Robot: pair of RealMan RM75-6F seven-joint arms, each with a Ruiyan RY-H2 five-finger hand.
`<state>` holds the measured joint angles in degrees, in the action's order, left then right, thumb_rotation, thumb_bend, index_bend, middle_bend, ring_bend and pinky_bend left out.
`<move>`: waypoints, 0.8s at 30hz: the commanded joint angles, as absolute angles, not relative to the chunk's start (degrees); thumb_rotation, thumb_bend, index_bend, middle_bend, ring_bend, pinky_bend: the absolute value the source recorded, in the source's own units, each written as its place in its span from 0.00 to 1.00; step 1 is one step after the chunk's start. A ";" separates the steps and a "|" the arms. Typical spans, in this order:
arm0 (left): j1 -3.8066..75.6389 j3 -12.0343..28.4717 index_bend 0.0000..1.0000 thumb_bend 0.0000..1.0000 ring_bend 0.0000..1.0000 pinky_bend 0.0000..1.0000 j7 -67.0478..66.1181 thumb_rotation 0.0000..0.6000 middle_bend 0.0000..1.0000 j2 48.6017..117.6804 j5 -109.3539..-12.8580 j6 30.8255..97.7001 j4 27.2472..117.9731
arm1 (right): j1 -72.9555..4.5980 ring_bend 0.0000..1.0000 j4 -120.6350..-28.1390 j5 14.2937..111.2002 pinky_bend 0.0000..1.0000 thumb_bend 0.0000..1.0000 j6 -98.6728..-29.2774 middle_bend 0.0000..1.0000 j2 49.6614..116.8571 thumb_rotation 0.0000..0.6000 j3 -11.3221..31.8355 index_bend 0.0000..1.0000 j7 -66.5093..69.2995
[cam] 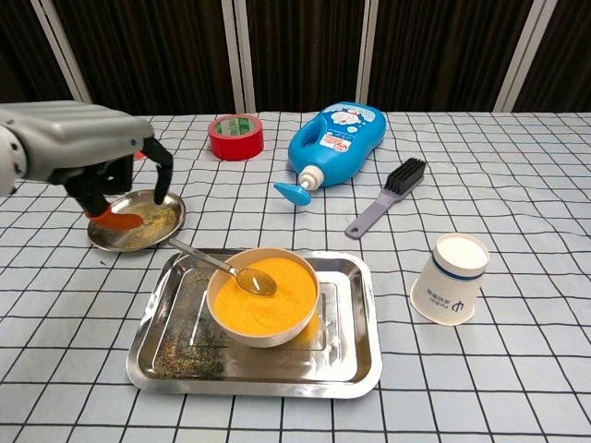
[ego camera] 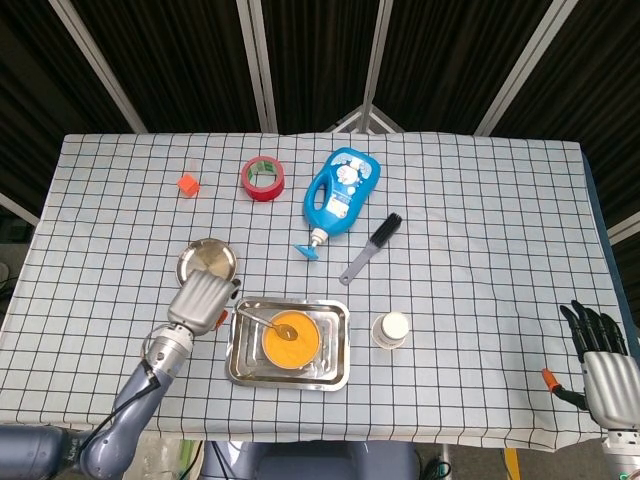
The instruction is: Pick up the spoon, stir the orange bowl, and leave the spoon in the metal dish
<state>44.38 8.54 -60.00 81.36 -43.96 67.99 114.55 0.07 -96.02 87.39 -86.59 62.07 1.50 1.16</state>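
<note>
The orange bowl (ego camera: 290, 341) (cam: 265, 297) stands in a steel tray (ego camera: 339, 352) (cam: 362, 342) near the table's front. The metal spoon (ego camera: 259, 319) (cam: 211, 262) leans in it, scoop on the orange filling and handle pointing out to the left over the rim. The round metal dish (ego camera: 208, 258) (cam: 148, 221) lies just left of the tray. My left hand (ego camera: 203, 298) (cam: 89, 152) hovers over the dish's near edge with fingers bent downward and nothing held, a short way left of the spoon handle. My right hand (ego camera: 598, 357) rests open at the front right corner.
A white paper cup (ego camera: 391, 329) (cam: 450, 276) stands right of the tray. Farther back lie a grey brush (ego camera: 371, 248) (cam: 384, 197), a blue bottle (ego camera: 340, 192) (cam: 334, 140), a red tape roll (ego camera: 263, 177) (cam: 235, 137) and an orange cube (ego camera: 187, 184).
</note>
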 commanded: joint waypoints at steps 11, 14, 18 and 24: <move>51.70 8.80 0.45 0.50 1.00 1.00 -70.28 1.00 1.00 91.66 -34.48 73.39 112.44 | -0.02 0.00 -96.41 87.00 0.00 0.31 -86.12 0.00 61.78 1.00 1.49 0.00 1.70; 52.45 8.88 0.44 0.50 1.00 1.00 -70.98 1.00 1.00 92.53 -33.13 74.02 112.20 | -0.02 0.00 -96.43 86.92 0.00 0.31 -86.08 0.00 61.77 1.00 1.51 0.00 1.74; 53.37 8.77 0.44 0.50 1.00 1.00 -72.23 1.00 1.00 93.36 -30.83 75.17 111.73 | -0.04 0.00 -96.54 86.82 0.00 0.31 -85.94 0.00 61.69 1.00 1.48 0.00 1.92; 54.32 9.01 0.43 0.50 1.00 1.00 -72.36 1.00 1.00 94.35 -29.43 76.00 110.62 | -0.03 0.00 -96.63 86.84 0.00 0.31 -85.93 0.00 61.63 1.00 1.45 0.00 1.94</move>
<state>54.23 8.95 -72.43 94.26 -29.51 75.92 110.71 -0.03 -96.63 86.84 -85.92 61.63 1.45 1.94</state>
